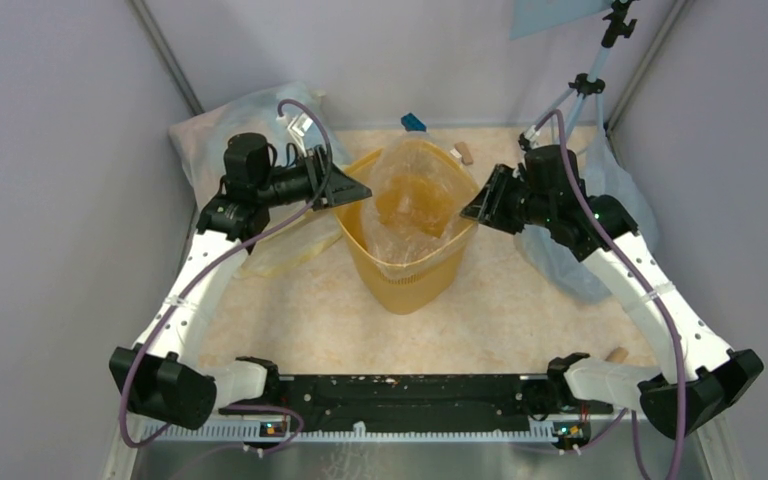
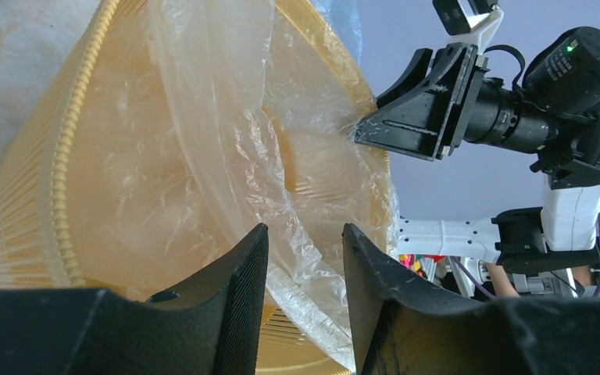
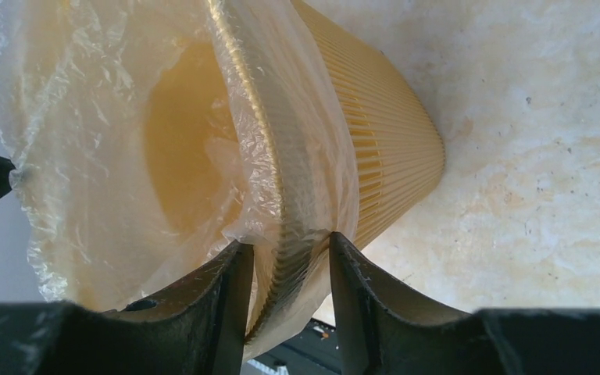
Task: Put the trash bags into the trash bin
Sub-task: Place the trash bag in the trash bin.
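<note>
The trash bin [image 1: 407, 285] stood mid-width on the table [image 1: 290, 320], nearer its far edge, with the clear trash bag [image 1: 415, 190] seated inside. On the right its mouth was folded over the rim, which the right gripper [image 3: 285, 246] straddled, jaws narrow. The left gripper [image 2: 305, 230] had film between narrowly parted jaws. That side looked not yet cuffed.

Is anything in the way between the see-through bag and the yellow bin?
Nothing visible is. The trash bag already sits inside the trash bin, with its film folded over the rim. The left end effector and right end effector are both at that rim, one on each side.
</note>
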